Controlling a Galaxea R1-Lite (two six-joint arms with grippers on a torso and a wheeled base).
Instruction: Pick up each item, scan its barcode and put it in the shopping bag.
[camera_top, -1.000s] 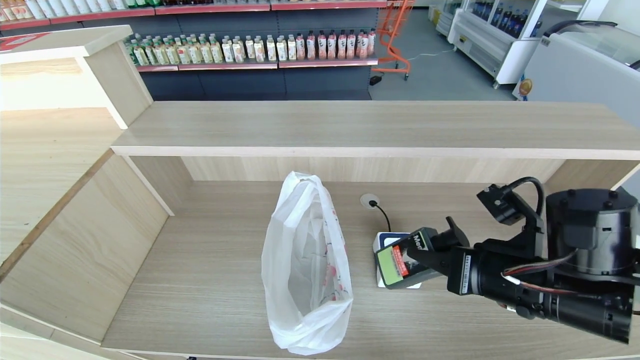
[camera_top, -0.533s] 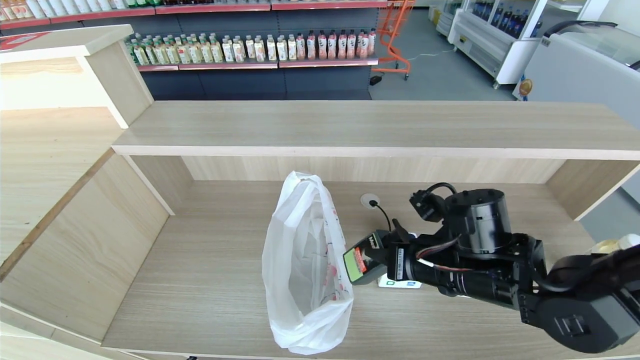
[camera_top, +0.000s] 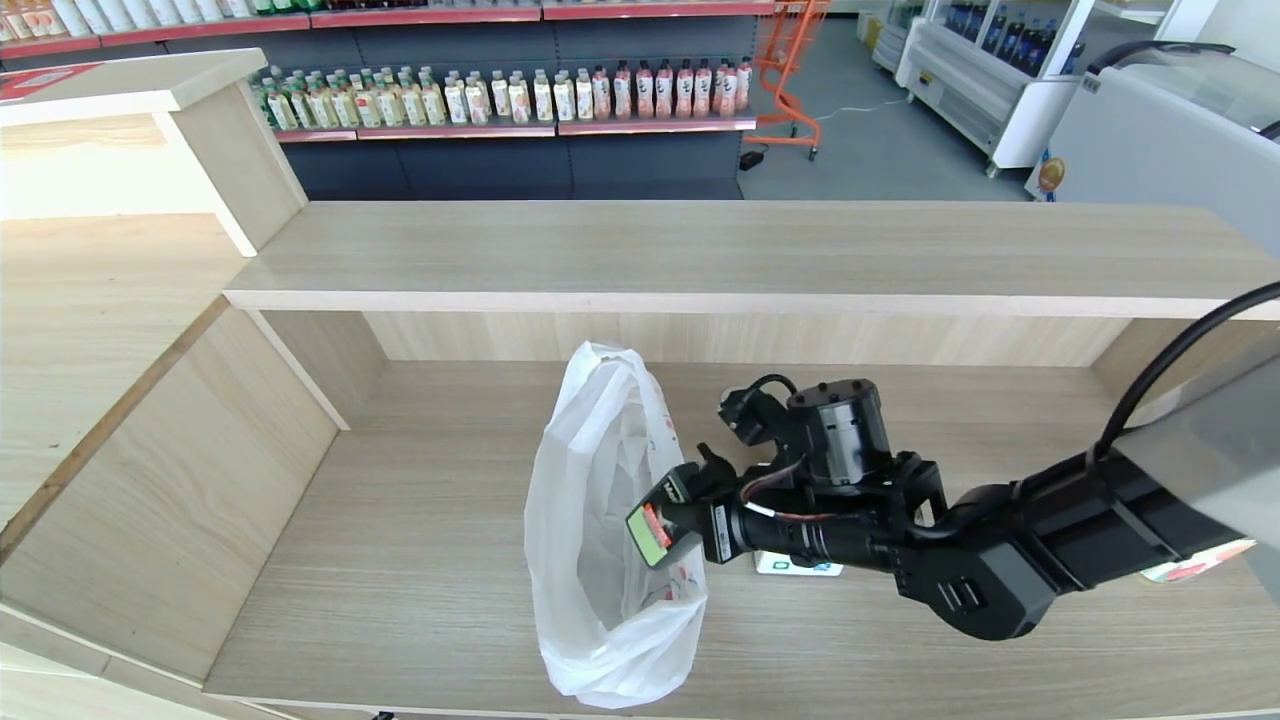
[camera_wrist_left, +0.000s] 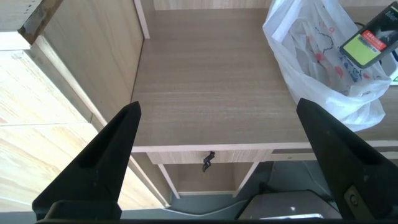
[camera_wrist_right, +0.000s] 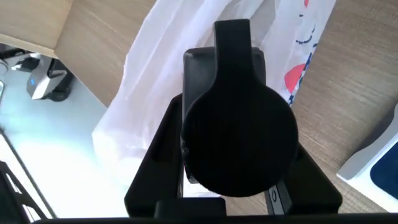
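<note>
Right claw (camera_top: 672, 515) pinching a dark box (camera_top: 655, 528) at the shopping bag (camera_top: 600, 560) mouth.
Left claw (camera_wrist_left: 219, 106) spread wide above the bench (camera_top: 400, 560) front edge. Bag stands open on the bench; the green-labelled box hangs over its right rim. White scanner (camera_top: 800, 567) lies beyond, partly under the right arm.

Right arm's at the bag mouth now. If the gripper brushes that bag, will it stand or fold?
Likely floppy: the shopping bag is thin, crinkled, see-through film, standing unsupported on the counter. A nudge from the right gripper would probably cave the rim or slide it; it looks very light. The item dropped inside may steady it.
</note>
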